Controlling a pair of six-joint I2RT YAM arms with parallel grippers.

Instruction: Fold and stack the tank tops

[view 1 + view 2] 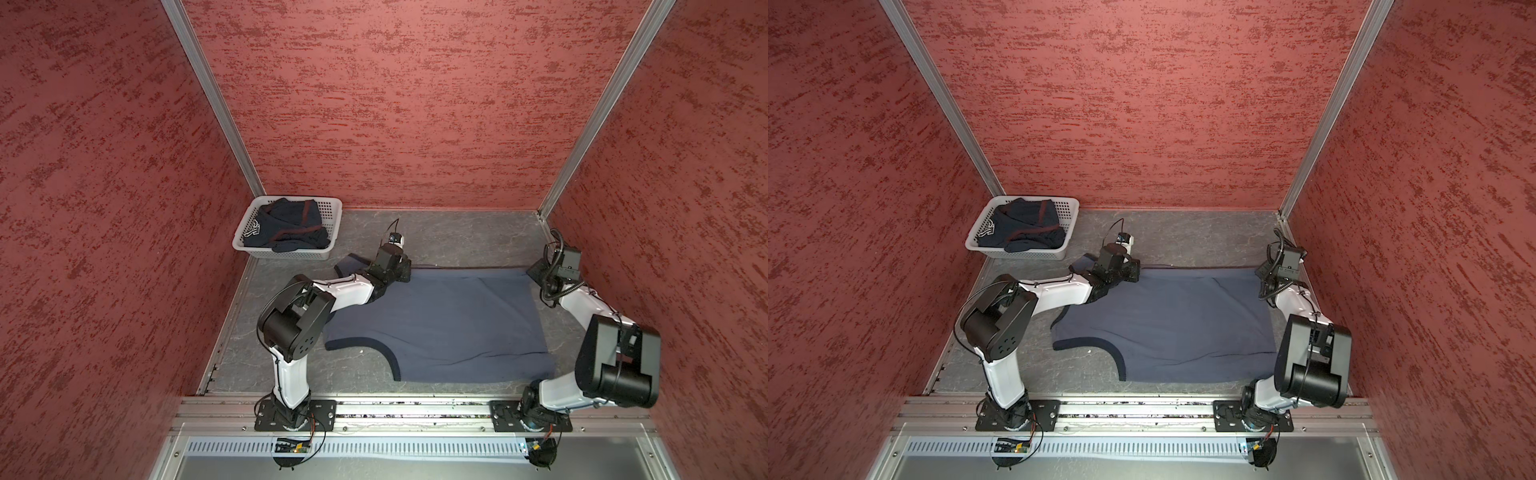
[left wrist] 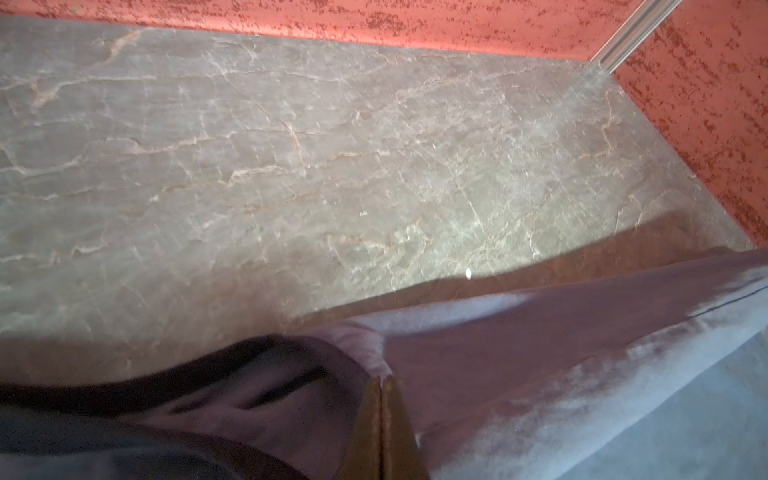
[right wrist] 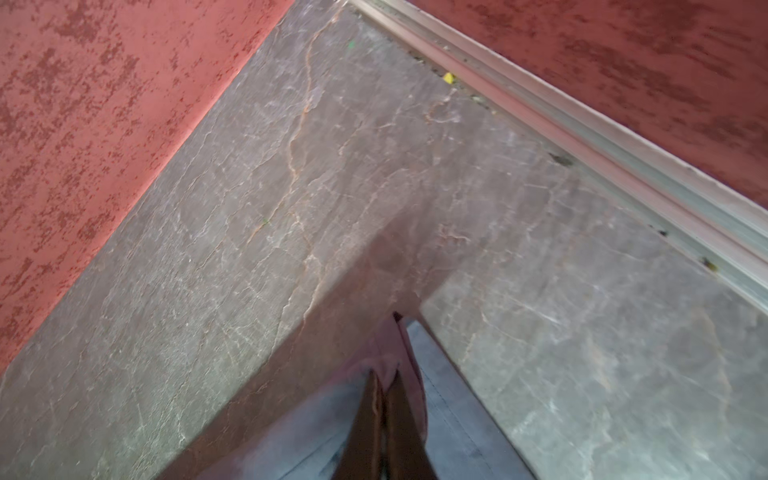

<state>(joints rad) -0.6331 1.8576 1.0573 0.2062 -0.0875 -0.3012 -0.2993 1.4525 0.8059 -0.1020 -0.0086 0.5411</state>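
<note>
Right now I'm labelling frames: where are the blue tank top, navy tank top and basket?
blue tank top (image 1: 449, 324), in a top view, middle of its flat body.
navy tank top (image 1: 272, 224), in a top view, its bunched middle.
basket (image 1: 299, 254), in a top view, its near wall.

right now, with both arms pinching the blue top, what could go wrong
The left fingers and right fingers pinch only the edge of the slate-blue cloth tank top; an uneven pull could slip it free.
Cloth is bunched at the left pinch, so the fold may skew.
The white perforated plastic basket sits near the left arm and might get knocked.
</note>
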